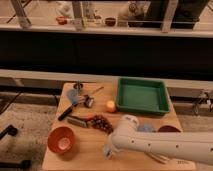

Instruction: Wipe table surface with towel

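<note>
Pincer [108, 151] low nr table surface [90, 145] front edge.

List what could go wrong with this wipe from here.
1. The gripper is low at the table surface near its front edge, and the dark grapes lie just behind it; a backward stroke could scatter them.
2. The orange bowl sits to the side; a wide sweep might push it off.
3. The white arm hides the things behind it, so it might brush them.
</note>
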Controlling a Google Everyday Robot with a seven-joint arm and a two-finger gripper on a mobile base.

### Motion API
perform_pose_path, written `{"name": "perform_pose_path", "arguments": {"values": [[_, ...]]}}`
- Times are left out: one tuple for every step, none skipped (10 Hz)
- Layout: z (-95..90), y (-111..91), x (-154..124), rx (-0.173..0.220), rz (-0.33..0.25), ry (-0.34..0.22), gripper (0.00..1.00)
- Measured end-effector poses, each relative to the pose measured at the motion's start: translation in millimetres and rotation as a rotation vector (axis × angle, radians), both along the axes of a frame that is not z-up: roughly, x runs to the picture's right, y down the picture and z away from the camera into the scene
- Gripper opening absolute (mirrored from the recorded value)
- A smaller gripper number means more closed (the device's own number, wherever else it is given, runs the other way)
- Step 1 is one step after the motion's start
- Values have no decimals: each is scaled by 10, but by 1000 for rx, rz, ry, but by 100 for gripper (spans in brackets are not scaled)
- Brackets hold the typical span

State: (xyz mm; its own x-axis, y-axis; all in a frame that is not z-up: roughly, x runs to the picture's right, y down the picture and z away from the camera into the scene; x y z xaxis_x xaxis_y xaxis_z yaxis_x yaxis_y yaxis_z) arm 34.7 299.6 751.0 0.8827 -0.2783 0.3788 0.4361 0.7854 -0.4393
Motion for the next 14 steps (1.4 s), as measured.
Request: {"name": "perform_pose_path", "arguments": {"values": [[17,-29,0,3,3,6,0],[45,-68,5,6,8,16,0],[93,-130,26,9,15,29,0],[144,-188,55,12,22,44,0],[182,-220,75,13,26,54,0],[225,-245,106,13,29,67,0],[265,-262,139,14,31,79,0],[297,-270,174,14,33,90,0],[333,-284,223,15,36,101,0],[361,-290,274,14,39,112,0],[386,-307,333,15,44,121,0],[405,-314,409,16,47,129,0],[416,-318,494,15,51,137,0],[425,-315,576,13,56,144,0]]}}
